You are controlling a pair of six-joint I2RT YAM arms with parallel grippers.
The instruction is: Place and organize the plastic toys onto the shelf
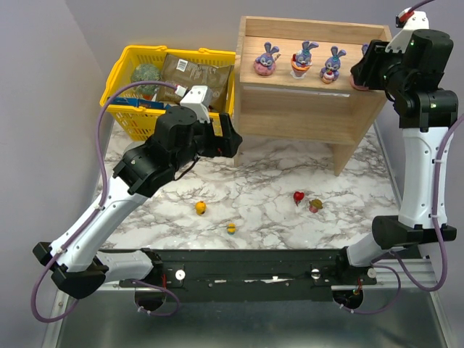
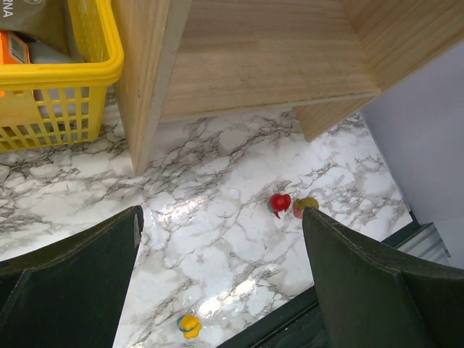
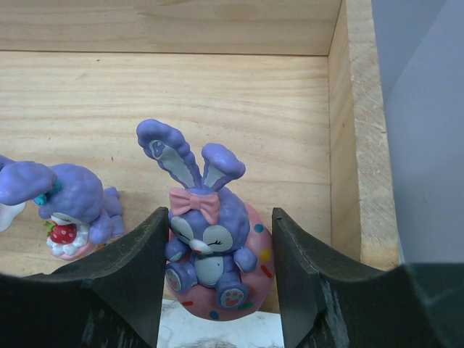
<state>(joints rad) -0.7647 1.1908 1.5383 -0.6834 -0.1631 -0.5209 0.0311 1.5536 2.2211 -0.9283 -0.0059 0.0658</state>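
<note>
The shelf [image 3: 217,94] is matt bare wood, the marbled table [image 2: 217,239] glossy.

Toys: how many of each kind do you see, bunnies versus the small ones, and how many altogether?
Bunnies: 4
Small toys: 4
Total: 8

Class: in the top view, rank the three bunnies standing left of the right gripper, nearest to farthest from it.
1. Right bunny, beside the right gripper, which grips a fourth bunny.
2. Middle bunny, centre of the shelf's top tier.
3. Left bunny, by the left wall.
</note>
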